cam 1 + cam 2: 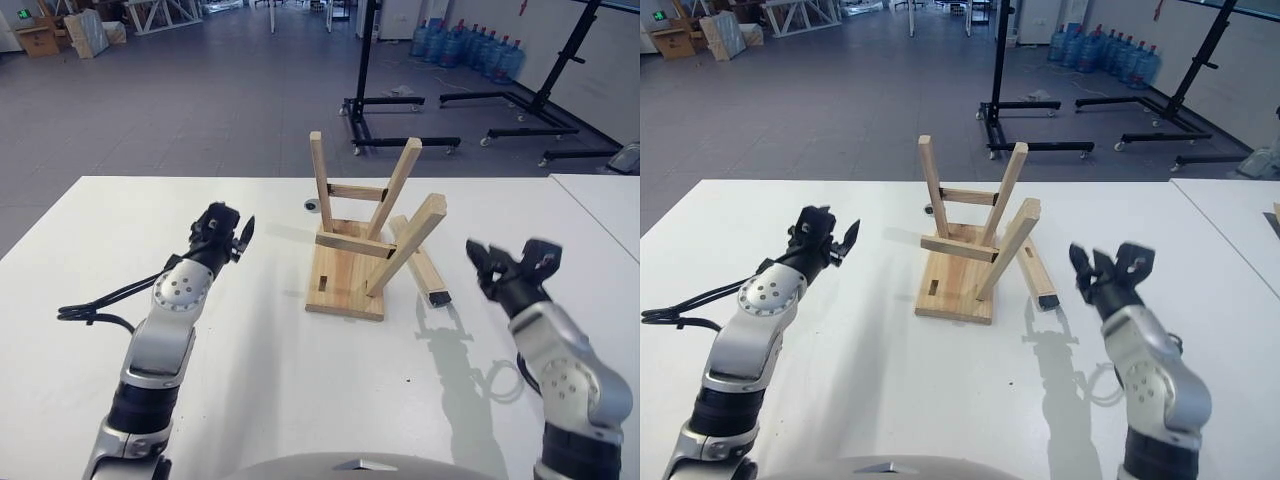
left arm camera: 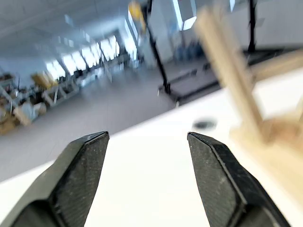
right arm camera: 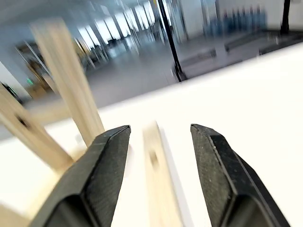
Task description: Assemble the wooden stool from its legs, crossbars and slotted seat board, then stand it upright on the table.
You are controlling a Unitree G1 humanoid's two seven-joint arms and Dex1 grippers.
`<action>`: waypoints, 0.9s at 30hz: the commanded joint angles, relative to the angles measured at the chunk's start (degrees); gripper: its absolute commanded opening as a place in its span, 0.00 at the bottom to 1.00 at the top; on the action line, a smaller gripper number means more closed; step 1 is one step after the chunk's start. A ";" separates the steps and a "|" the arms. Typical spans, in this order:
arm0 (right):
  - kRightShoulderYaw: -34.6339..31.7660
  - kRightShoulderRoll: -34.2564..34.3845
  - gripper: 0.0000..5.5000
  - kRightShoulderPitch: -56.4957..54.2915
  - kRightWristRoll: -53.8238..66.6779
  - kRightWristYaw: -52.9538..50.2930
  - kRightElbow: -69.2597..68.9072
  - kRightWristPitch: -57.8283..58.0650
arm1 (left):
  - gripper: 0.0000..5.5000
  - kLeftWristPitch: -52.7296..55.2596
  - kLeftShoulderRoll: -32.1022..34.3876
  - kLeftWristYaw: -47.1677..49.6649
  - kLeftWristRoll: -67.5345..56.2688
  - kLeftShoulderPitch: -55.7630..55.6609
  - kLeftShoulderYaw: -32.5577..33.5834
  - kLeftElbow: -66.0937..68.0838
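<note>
Since the pale wooden stool [image 1: 340, 285] is sitting seat-down on the white table [image 1: 300, 400], likely for leg access, with a loose wooden leg [image 1: 432, 280] lying just beside it, the black left gripper [image 1: 243, 232] and black right gripper [image 1: 508, 256] are flanking it, fingers apart, empty.

Black cable [image 1: 90, 312] looping out from left arm, near left edge. Small dark round object [image 1: 313, 205] on table toward far edge. Cable's looped shadow [image 1: 505, 380] on table, right side. Second white table [image 1: 605, 200] just beside, at right. Grey floor [image 1: 200, 100] beyond. Two black wheeled stands [image 1: 400, 105] [image 1: 540, 110]. Blue water bottles [image 1: 468, 48] clustered by far wall. Cardboard boxes [image 1: 38, 38] far left.
</note>
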 commanded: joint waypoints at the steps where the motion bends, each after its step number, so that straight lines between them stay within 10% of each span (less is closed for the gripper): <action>1: 4.86 -1.27 0.46 8.12 -5.41 5.97 3.23 -3.34 | 0.55 3.43 2.99 -3.89 0.46 2.15 -2.80 -0.47; 6: 9.64 -3.97 0.61 4.28 -12.63 11.32 7.88 -9.68 | 0.55 3.46 1.78 -3.60 0.68 1.73 -4.42 -0.44; 20: 16.25 -5.30 0.61 -8.16 -23.60 16.19 30.65 -13.43 | 0.55 1.66 -0.33 -2.65 1.78 -0.61 -6.13 1.68; 27: 16.68 -4.53 0.37 -7.11 -24.61 16.40 28.26 -13.82 | 0.55 1.88 -1.48 -1.84 2.16 -0.16 -6.26 1.00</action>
